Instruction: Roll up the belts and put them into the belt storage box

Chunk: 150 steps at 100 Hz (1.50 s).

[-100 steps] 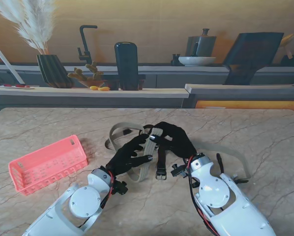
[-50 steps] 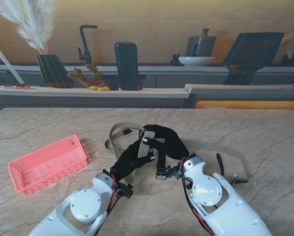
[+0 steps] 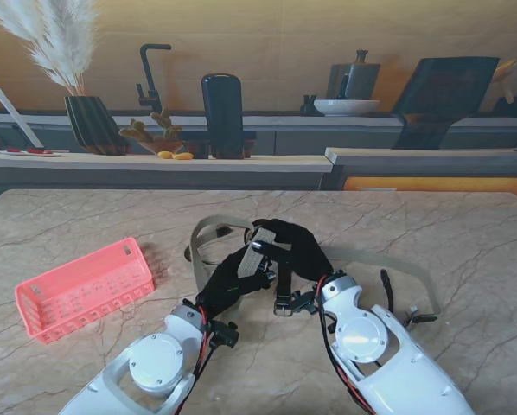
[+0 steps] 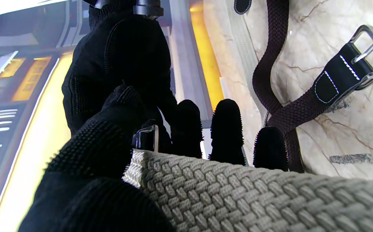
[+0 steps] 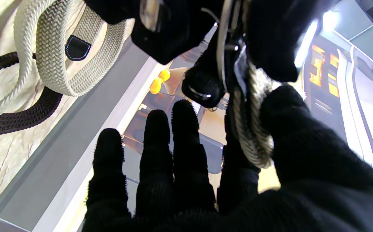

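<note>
Fingers (image 4: 226,129) of our left hand (image 3: 232,278) and right hand (image 3: 297,251) closed together on the beige belt (image 3: 258,245) at frame centre; pink storage box (image 3: 84,290) sat lower left.

Both forearms were clad in glossy white shells, each bearing a round grey cap near the wrist, with red and black cables running along the wrist joints. The left hand (image 3: 235,275) and right hand (image 3: 303,251) wore black knitted gloves whose fingertips (image 4: 226,129) carried a nubbed, bristly texture.
</note>
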Each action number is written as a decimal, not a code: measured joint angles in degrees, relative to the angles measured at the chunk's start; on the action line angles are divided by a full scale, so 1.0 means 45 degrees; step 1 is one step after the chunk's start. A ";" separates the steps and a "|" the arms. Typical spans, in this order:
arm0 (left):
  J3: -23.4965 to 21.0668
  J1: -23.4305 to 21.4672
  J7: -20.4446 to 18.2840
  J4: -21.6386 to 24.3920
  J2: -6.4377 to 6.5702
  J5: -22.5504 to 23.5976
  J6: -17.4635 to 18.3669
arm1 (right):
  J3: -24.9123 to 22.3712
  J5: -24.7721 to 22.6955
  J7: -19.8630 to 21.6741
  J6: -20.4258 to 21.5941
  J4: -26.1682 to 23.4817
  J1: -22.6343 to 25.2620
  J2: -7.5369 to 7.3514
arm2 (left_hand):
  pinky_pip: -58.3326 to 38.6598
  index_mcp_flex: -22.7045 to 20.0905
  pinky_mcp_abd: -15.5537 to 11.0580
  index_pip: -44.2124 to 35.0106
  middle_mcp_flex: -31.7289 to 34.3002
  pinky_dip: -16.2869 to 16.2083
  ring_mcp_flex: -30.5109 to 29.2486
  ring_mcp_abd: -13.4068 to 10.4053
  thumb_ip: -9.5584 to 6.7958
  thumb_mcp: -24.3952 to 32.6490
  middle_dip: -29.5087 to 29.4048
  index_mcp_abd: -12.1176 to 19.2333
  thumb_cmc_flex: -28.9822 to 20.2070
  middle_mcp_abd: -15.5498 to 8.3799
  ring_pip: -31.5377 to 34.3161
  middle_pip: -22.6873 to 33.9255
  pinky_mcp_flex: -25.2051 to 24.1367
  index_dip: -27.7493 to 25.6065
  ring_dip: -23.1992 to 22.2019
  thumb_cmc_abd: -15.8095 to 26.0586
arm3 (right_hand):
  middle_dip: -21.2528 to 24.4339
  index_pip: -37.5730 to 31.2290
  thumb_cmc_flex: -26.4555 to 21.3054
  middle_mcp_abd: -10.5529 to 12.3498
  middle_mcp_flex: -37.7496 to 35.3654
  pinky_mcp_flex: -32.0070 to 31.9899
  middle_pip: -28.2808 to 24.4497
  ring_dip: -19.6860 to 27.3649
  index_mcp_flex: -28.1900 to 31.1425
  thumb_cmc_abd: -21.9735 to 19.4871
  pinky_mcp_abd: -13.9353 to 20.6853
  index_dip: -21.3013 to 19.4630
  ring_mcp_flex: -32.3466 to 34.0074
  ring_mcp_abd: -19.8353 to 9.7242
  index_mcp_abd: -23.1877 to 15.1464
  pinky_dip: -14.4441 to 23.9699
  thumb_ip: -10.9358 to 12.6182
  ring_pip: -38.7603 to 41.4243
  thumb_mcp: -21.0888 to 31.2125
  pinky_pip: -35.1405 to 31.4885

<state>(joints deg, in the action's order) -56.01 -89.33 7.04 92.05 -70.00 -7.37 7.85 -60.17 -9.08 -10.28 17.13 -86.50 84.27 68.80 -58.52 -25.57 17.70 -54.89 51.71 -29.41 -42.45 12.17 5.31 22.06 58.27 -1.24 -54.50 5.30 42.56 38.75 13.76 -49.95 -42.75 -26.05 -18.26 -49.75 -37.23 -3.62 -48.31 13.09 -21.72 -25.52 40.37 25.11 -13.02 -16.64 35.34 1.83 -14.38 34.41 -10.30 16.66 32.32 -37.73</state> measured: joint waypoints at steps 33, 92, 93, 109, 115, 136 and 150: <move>0.0115 0.0135 0.0460 -0.0058 0.0063 0.2255 -0.0264 | -0.0208 -0.0160 -0.0126 -0.0090 -0.0070 0.0304 0.0009 | -0.2466 0.0006 0.0122 -0.2386 0.0300 -0.0984 -0.1981 0.0360 0.0000 -0.0337 -0.0747 -0.0496 -0.0026 -0.0074 0.2724 0.2828 0.1956 -0.2411 -0.0540 0.0698 | 0.0000 0.0000 0.0024 -0.0133 0.0000 0.0009 -0.0212 0.0002 0.0002 0.0000 0.0002 -0.0044 0.0000 0.0056 -0.0049 0.0000 0.0001 0.0155 0.0040 0.0000; 0.0174 0.0136 0.0447 -0.0053 -0.0027 0.0941 -0.0491 | -0.0214 0.0346 -0.0101 -0.0331 -0.0210 0.0488 -0.0006 | -0.0835 -0.0488 0.0494 0.4426 -0.2213 -0.0696 0.0942 0.1293 -0.0096 0.0621 -0.6827 -0.1027 0.1364 0.0969 -0.1557 -0.3368 0.0040 0.4118 0.1655 0.1907 | 0.0000 0.0000 -0.0022 -0.0151 0.0000 0.0017 -0.0291 -0.0034 0.0002 0.0000 0.0002 -0.0175 0.0004 0.0090 -0.0361 0.0029 0.0045 0.0328 0.0188 0.0001; 0.0174 0.0138 0.0434 -0.0054 -0.0027 0.0949 -0.0498 | -0.0202 0.0353 -0.0083 -0.0322 -0.0206 0.0482 -0.0007 | -0.0789 -0.0474 0.0494 0.4493 -0.2260 -0.0681 0.1048 0.1281 -0.0097 0.0654 -0.6873 -0.1027 0.1439 0.0970 -0.1663 -0.3398 -0.0010 0.4184 0.1736 0.1907 | 0.0000 0.0000 -0.0022 -0.0152 0.0000 0.0017 -0.0291 -0.0034 0.0002 0.0000 0.0002 -0.0174 0.0004 0.0090 -0.0362 0.0029 0.0046 0.0328 0.0188 0.0011; 0.0143 0.0165 0.0149 -0.0069 -0.0017 0.0814 -0.0592 | 0.0047 0.0325 0.0431 -0.0005 -0.0060 0.0298 -0.0085 | -0.0041 -0.0344 0.0483 0.5405 -0.2722 -0.0302 0.1869 0.0992 -0.0100 0.0881 -0.7376 -0.1024 0.1661 0.1082 -0.2970 -0.3915 -0.0488 0.4879 0.2179 0.1752 | 0.0000 0.0000 -0.0022 -0.0165 0.0200 -0.0076 -0.0267 -0.0036 0.0002 0.0000 0.0002 -0.0193 0.0004 0.0092 -0.0461 0.0029 0.0046 0.0328 0.0188 0.0134; 0.0111 0.0156 -0.0122 -0.0042 -0.0001 0.0286 -0.0622 | 0.0140 0.0292 0.0443 0.0099 0.0023 0.0209 -0.0099 | 0.0020 -0.0119 0.0469 0.5556 -0.2715 -0.0273 0.1950 0.0898 -0.0101 0.1093 -0.7603 -0.1024 0.1601 0.1082 -0.3119 -0.4059 -0.0572 0.4938 0.2255 0.1752 | 0.0000 0.0001 -0.0022 -0.0165 0.0409 -0.0140 -0.0161 -0.0036 0.0002 0.0000 0.0002 -0.0294 0.0004 0.0092 -0.0486 0.0029 0.0046 0.0321 0.0188 0.0202; 0.0104 0.0074 -0.0294 0.0046 0.0012 -0.0794 -0.0422 | 0.0417 0.0308 0.0356 0.0197 0.0337 -0.0069 -0.0073 | -0.0204 -0.1474 0.0330 0.2675 0.0597 -0.0229 -0.0303 0.0606 -0.0115 0.1038 -0.4435 -0.0431 -0.0835 0.0804 -0.1232 -0.3538 0.0356 0.3409 0.1586 0.1076 | 0.0000 0.0006 0.0055 -0.0165 0.0681 -0.0155 -0.0053 -0.0036 0.0002 0.0000 0.0002 -0.0454 -0.0192 0.0094 -0.0610 0.0029 0.0021 0.0165 0.0042 0.0273; -0.0027 -0.0071 -0.0503 0.0173 -0.0004 -0.1215 -0.0339 | 0.0440 0.0060 -0.0142 0.0141 0.0473 -0.0118 0.0064 | -0.0911 -0.0994 0.0171 0.0616 0.1084 -0.0367 -0.1184 0.0484 -0.0146 0.0758 -0.1776 -0.0421 -0.0374 0.0209 0.1177 -0.0871 0.0851 0.1303 0.0050 0.0247 | 0.0000 0.0006 0.0296 -0.0167 0.0688 -0.0155 -0.0052 -0.0036 0.0002 -0.0001 0.0002 -0.0510 -0.0191 0.0094 -0.0869 0.0038 0.0002 0.0164 -0.0560 0.0277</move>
<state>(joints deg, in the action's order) -56.13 -89.65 4.78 92.83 -70.02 -12.84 6.33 -58.19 -8.81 -10.92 17.76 -84.37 83.74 69.09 -62.62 -30.04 18.47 -52.12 56.59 -31.06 -47.77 14.35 4.65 25.46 50.28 -3.13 -56.18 6.24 47.86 34.83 17.59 -44.09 -42.52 -24.94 -18.26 -49.72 -35.90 -4.37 -45.21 12.39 -21.96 -25.68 40.37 25.11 -13.01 -18.94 34.48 2.25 -18.29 34.58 -10.30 17.39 29.80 -36.49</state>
